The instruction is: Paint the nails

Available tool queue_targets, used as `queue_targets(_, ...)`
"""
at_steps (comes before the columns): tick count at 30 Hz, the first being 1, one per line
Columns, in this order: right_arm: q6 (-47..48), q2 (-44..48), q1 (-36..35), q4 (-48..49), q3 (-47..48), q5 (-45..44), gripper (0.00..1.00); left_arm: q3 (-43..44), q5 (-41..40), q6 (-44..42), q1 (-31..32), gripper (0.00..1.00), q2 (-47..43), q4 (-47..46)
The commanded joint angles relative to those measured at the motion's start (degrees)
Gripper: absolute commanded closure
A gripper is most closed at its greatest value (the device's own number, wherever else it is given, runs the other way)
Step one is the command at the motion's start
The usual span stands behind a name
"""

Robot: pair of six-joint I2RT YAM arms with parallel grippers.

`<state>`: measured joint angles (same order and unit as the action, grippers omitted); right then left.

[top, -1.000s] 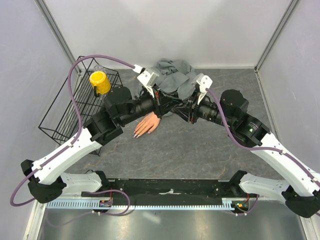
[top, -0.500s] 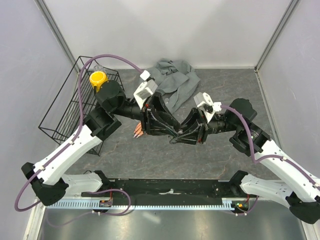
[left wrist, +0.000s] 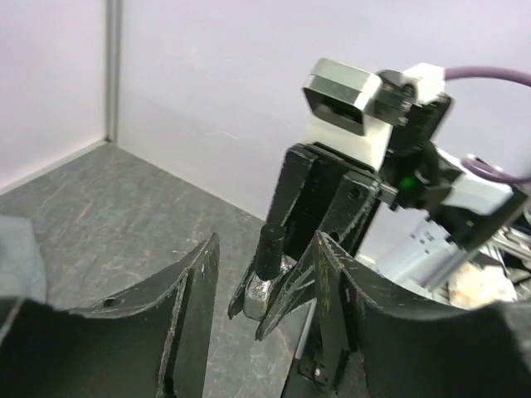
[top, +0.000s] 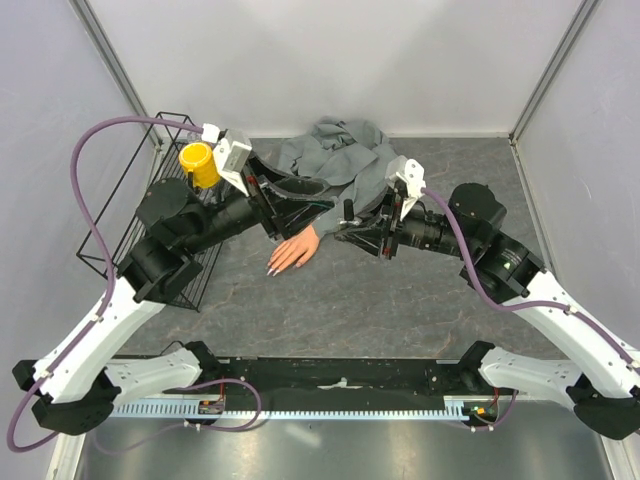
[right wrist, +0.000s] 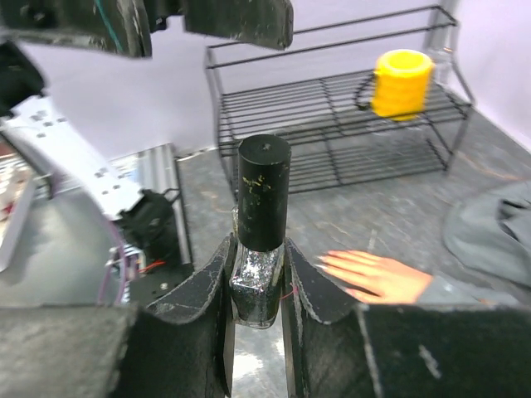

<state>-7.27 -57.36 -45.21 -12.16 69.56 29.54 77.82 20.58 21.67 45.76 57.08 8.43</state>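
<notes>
The right gripper [right wrist: 259, 249] is clamping a capped polish bottle [right wrist: 264, 195], the left gripper [left wrist: 267, 242] is hanging open and empty, and the nails [top: 272, 268] of the mannequin hand [top: 295, 248] lying mid-table are apparently awaiting paint.

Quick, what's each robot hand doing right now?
Left hand: open, holding nothing.
Right hand: closed on a nail polish bottle, cap on.
</notes>
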Motion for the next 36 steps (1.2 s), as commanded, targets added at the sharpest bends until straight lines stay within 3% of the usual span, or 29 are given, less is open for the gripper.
queue_targets(1, 1.99, -0.91, -0.05, -0.4, 3.3, -8.0, 1.0, -0.65, -9.06, 1.53, 1.87, 0.46, 2.94, -2.53)
queue_targets(11, 2.35, -1.0, -0.14, -0.76, 3.39, -8.8, 1.0, 0.58, -11.44, -1.19, 5.66, 0.48, 7.25, -3.07)
queue_targets(16, 2.52, -1.0, -0.14, -0.76, 3.3, -8.45, 1.0, 0.58, -7.5, -1.46, 5.57, 0.76, 8.13, -3.15)
queue_targets(17, 2.52, -0.91, -0.05, -0.84, 3.3, -8.36, 1.0, 0.84, -3.13, -1.28, 5.48, 0.79, 8.57, -3.59)
queue_targets(18, 2.43, -0.91, -0.14, -0.76, 3.3, -7.92, 1.0, 1.1, 0.39, -1.11, 5.13, 0.92, 9.53, -3.77)
queue_targets(19, 2.43, -0.65, -0.14, -0.76, 3.39, -7.4, 1.0, 1.37, 10.96, -0.84, 4.44, 0.96, 10.15, -4.38)
queue_targets(21, 2.7, -0.12, -0.05, -0.67, 3.13, -3.99, 1.0, 1.11, 26.27, 4.41, 1.28, 0.98, 13.21, -11.81)
queue_targets(22, 3.05, 0.41, -0.14, -0.41, 2.78, -1.79, 1.0, 0.67, 41.84, 7.74, 0.39, 0.98, 14.63, -16.46)
queue_targets(24, 3.75, 1.28, -0.14, 0.38, 1.81, 12.59, 1.0, -1.96, 53.55, 24.41, -0.14, 0.98, 18.31, -40.32)
queue_targets(25, 3.32, 1.64, -0.05, 3.78, 1.11, 20.3, 1.0, -5.19, 59.43, 40.22, -0.14, 0.98, 19.11, -50.86)
queue_targets(27, -9.37, 2.77, -0.05, 14.64, -3.87, 35.94, 1.0, -6.8, 62.29, 53.68, -0.23, 0.98, 21.04, -79.9)
queue_targets(28, -15.78, 3.22, -0.14, 30.98, -6.17, 37.51, 1.0, -6.37, 63.87, 60.09, -0.32, 0.98, 22.19, -83.97)
queue_targets(29, -22.2, 3.48, -0.05, 37.32, -7.84, 38.48, 1.0, -6.02, 64.32, 60.59, -0.41, 0.98, 22.28, -84.1)
queue_targets(30, -24.87, 3.83, -0.05, 39.91, -8.3, 39.27, 1.0, -5.84, 64.32, 59.72, -0.67, 0.98, 22.02, -80.18)
queue_targets(32, -18.26, 4.1, -0.05, 29.27, -6.38, 37.8, 1.0, -5.49, 63.1, 49.13, -1.63, 0.98, 19.22, -69.92)
queue_targets(33, -11.0, 4.45, -0.05, 20.08, -4.1, 36.48, 1.0, -4.88, 62.22, 41.77, -1.98, 0.98, 17.82, -46.46)
queue_targets(34, -10.06, 4.63, -0.05, 18.33, -3.73, 33.77, 1.0, -1.13, 57.43, 21.6, -2.95, 0.94, 16.15, -32.47)
queue_targets(35, -9.61, 4.89, 0.03, 17.53, -3.73, 32.52, 1.0, 1.6, 52.86, 10.78, -2.95, 0.77, 13.7, -16.67)
queue_targets(36, -7.52, 5.07, 0.04, 14.83, -3.21, 31.38, 1.0, 4.15, 47.5, 2.67, -2.78, 0.67, 12.63, -6.68)
